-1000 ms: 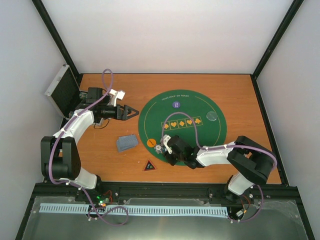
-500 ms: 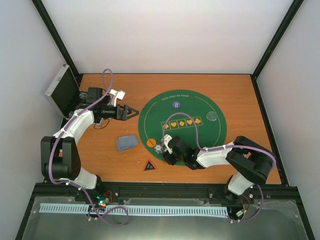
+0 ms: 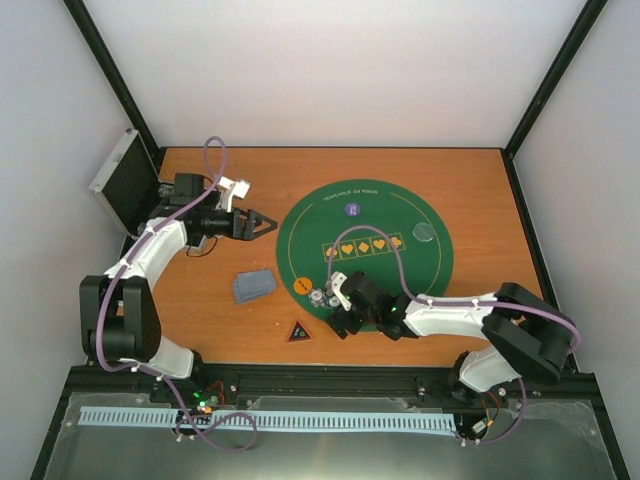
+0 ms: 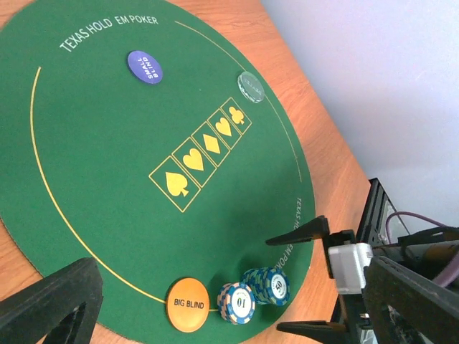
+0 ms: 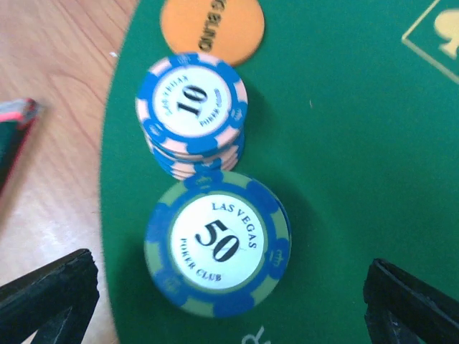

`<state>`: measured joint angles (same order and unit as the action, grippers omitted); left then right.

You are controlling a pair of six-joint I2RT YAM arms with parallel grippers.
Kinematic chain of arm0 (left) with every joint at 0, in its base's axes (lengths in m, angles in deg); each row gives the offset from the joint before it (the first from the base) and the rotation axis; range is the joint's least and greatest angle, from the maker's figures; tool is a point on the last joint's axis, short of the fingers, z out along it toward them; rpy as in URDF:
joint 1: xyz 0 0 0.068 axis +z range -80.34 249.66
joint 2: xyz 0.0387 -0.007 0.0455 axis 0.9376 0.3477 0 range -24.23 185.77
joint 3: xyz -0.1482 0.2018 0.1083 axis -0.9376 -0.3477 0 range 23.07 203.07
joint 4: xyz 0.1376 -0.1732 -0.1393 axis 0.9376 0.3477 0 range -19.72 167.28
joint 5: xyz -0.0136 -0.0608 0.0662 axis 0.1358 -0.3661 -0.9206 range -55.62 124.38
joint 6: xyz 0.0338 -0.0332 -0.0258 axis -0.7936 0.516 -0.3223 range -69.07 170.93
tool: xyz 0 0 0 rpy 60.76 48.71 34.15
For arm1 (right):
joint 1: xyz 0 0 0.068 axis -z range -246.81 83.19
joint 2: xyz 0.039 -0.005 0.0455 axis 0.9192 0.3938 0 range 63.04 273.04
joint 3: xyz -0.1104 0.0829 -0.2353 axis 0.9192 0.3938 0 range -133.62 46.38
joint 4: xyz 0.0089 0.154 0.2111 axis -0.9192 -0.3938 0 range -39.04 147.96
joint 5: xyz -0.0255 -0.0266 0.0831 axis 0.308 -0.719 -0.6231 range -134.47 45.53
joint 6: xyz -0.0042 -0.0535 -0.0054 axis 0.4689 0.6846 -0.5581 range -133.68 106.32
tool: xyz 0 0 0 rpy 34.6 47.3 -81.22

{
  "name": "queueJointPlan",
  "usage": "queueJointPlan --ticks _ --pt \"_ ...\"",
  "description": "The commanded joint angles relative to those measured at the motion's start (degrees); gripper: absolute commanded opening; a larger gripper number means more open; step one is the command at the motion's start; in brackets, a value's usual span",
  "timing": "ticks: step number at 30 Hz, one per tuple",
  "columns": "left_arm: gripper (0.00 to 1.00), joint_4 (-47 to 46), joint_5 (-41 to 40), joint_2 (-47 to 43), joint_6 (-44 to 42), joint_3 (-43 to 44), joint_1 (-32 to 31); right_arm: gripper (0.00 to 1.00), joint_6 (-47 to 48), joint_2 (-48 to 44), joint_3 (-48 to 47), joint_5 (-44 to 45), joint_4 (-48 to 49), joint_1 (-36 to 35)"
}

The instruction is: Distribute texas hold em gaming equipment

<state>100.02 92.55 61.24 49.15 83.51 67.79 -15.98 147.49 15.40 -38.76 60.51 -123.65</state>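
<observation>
On the near-left rim of the green round mat (image 3: pixel 390 275) stand two chip stacks: a blue-and-pink "10" stack (image 5: pixel 191 107) and a blue-and-green "50" stack (image 5: pixel 217 244), next to the orange "BIG BLIND" chip (image 5: pixel 212 29). My right gripper (image 3: pixel 338 306) is open; the 50 stack stands free between its spread fingers (image 5: pixel 50 294), touching neither. The purple "SMALL BLIND" chip (image 4: pixel 145 67) and a clear disc (image 4: pixel 251 85) lie on the far half of the mat. A grey-blue card pile (image 3: pixel 254 285) and the dark red-edged triangle (image 3: pixel 298 331) lie on the wood left of the mat. My left gripper (image 3: pixel 268 226) hangs open and empty.
The silver case (image 3: pixel 122 178) stands open at the table's far-left corner, behind the left arm. Five yellow suit boxes (image 3: pixel 362 246) are printed across the mat's middle. Black frame rails run along the table's sides and near edge.
My right gripper has opened and let go of the 50 stack beside the 10 stack, drawing back slightly toward the near edge. The left arm has not moved.
</observation>
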Motion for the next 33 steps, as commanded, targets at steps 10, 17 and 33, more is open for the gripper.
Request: queueJointPlan --ticks 10,17,33 --pt "1.0 9.7 -9.8 0.1 -12.3 9.6 0.4 1.0 9.1 -20.4 -13.2 -8.5 -16.6 -0.5" --pt "0.97 8.6 -39.0 -0.4 -18.7 9.4 7.3 1.0 12.6 -26.1 -15.2 -4.4 -18.6 1.6" --pt "0.54 -11.1 -67.4 11.8 -22.7 4.2 23.0 1.0 11.9 -22.5 -16.7 -4.4 -19.1 2.1"
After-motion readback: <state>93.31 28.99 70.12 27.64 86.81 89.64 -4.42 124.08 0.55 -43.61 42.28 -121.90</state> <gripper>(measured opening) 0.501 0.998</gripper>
